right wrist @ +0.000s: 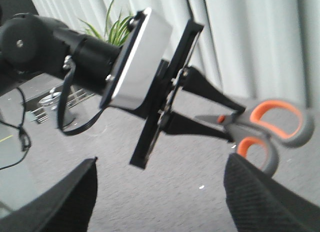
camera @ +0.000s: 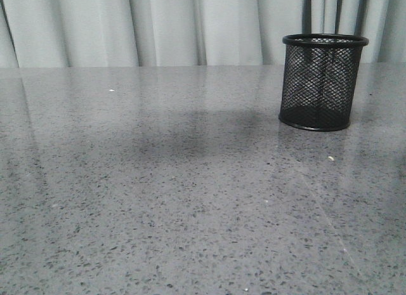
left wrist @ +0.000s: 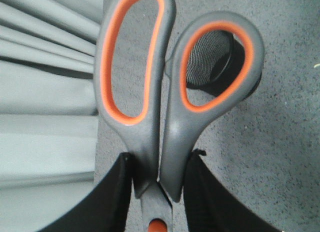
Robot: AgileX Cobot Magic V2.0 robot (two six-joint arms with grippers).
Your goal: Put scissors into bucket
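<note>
The scissors (left wrist: 165, 117), grey handles lined in orange with an orange pivot dot, are held at the base of the handles by my left gripper (left wrist: 161, 164), which is shut on them. Through one handle loop I see the black mesh bucket (left wrist: 215, 62) below. In the front view the bucket (camera: 322, 80) stands upright at the back right of the table; neither gripper nor the scissors show there. The right wrist view shows the left gripper (right wrist: 227, 121) holding the scissors (right wrist: 265, 129) in the air, and my right gripper (right wrist: 159, 167) open with only table between its fingers.
Grey speckled table (camera: 165, 193) with pale curtains behind. In the right wrist view a green plant (right wrist: 112, 27) and a small metal can (right wrist: 52, 106) stand far back, with a cable (right wrist: 15, 137) to one side.
</note>
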